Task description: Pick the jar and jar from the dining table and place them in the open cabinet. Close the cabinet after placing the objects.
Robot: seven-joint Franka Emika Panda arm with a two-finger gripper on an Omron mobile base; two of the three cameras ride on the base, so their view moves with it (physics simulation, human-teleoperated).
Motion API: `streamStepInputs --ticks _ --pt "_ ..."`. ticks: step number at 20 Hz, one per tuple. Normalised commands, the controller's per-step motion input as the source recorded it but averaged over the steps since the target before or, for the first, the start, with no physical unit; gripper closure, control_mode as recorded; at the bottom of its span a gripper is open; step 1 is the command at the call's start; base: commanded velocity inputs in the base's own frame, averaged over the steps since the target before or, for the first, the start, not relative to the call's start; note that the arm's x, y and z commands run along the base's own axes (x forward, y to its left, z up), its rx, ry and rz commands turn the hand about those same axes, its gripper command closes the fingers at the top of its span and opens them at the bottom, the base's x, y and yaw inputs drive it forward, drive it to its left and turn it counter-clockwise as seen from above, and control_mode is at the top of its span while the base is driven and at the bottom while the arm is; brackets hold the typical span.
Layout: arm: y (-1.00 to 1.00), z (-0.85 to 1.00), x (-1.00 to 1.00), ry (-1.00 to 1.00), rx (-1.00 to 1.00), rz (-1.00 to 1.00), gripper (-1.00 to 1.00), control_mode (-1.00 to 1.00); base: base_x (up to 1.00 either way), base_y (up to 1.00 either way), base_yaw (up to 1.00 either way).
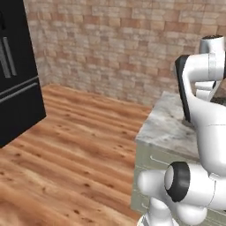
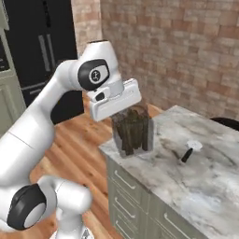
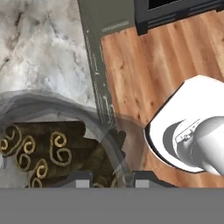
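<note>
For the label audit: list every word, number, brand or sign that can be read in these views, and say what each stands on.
No readable text in any view.
The arm's dark joint cap carries a small pale mark, too small and blurred to read.
The jar bears no label; the pale spirals seen from above are the ends of the brown sticks, not writing.
The marble dining table and black appliance carry no lettering.

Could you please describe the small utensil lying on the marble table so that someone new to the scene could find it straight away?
Start at the dining table, the marble-topped island with sage-green drawers in front of the brick wall. Near its corner stands a clear jar of dark brown sticks; the utensil lies flat on the marble beyond it, apart from it. Its white head and short black handle set it apart from the tall jar.
</note>
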Motion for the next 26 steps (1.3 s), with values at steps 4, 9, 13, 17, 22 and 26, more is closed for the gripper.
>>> streamStepInputs --ticks 4,9,13,17,22,26 --pt "0.00 0.00 0.00 0.00 0.00 0.00 1.00 1.00 0.00 0.65 0.49" --pt "0.00 0.00 0.00 0.00 0.00 0.00 1.00 1.00 0.00 0.64 0.50" --pt "0.00 0.00 0.00 0.00 0.00 0.00 1.00 1.00 0.00 0.65 0.50" --pt "0.00 0.00 0.00 0.00 0.00 0.00 1.00 1.00 0.00 0.59 0.50" --pt "0.00 0.00 0.00 0.00 0.00 0.00 1.00 1.00 0.08 0.45 0.48" --pt "0.00 0.00 0.00 0.00 0.00 0.00 1.00 1.00 0.40 0.27 0.42"
